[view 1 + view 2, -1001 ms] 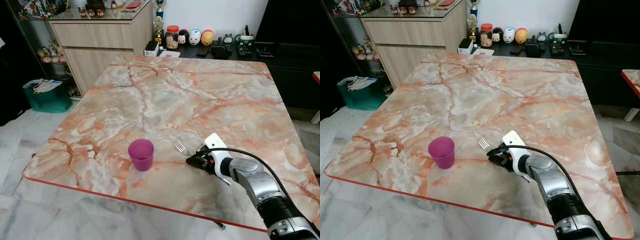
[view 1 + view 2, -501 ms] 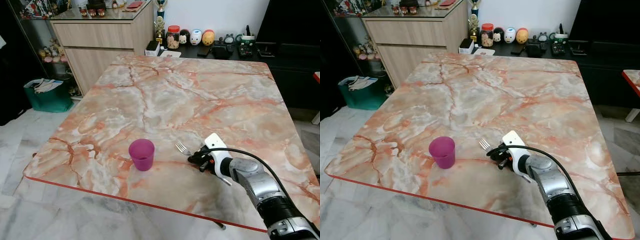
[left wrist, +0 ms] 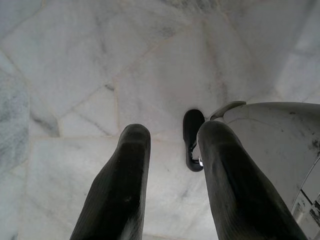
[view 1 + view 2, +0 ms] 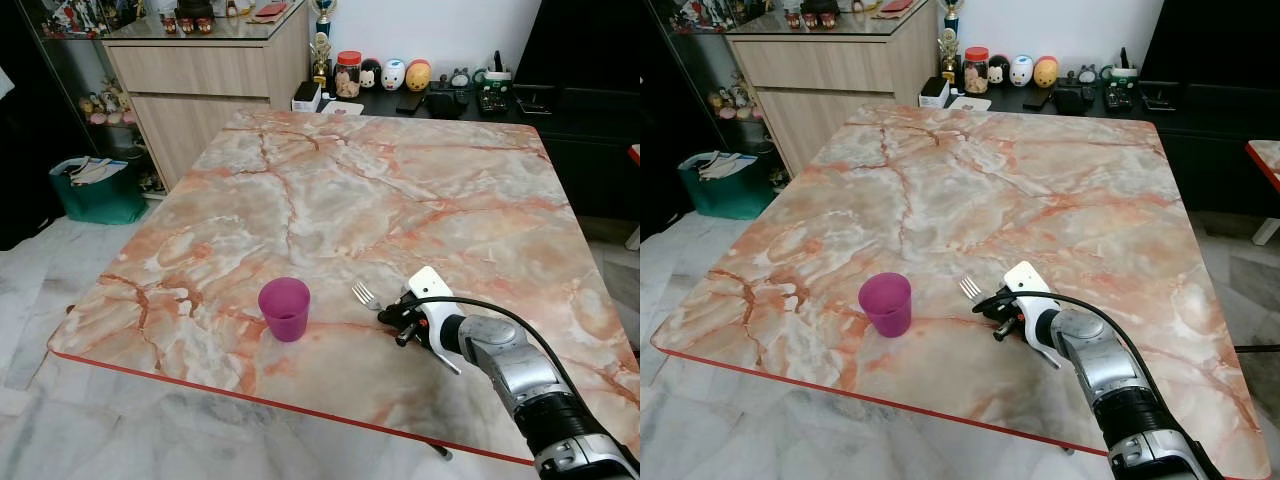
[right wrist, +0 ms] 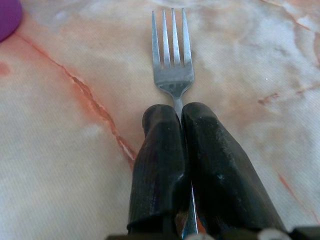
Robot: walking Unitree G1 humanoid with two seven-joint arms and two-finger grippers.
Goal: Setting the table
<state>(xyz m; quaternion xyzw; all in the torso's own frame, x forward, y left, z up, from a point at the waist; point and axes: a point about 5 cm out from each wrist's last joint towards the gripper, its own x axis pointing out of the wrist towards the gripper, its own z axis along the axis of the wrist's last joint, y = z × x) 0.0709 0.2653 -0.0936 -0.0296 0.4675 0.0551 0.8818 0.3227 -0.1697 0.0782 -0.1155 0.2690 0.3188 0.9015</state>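
Observation:
A metal fork [image 4: 363, 294] lies flat on the orange marble table [image 4: 400, 190] near its front edge, tines pointing away from me toward the back left. My right gripper [image 4: 388, 312] is low on the tabletop, shut on the fork's handle. In the right wrist view the two fingers [image 5: 160, 150] press together over the handle, and the tines [image 5: 172, 75] stick out beyond them. A purple cup [image 4: 284, 308] stands upright a short way left of the fork. My left gripper [image 3: 170, 135] hangs open above the pale marble floor.
The table's red-trimmed front edge [image 4: 250, 398] runs just below the cup. A wooden cabinet [image 4: 200, 80] stands at the back left, with a green bin [image 4: 95, 190] beside it. A low black console [image 4: 470, 100] with jars and figurines lies behind the table.
My right gripper has closed on the fork's handle. The fork and cup stay where they were on the table.

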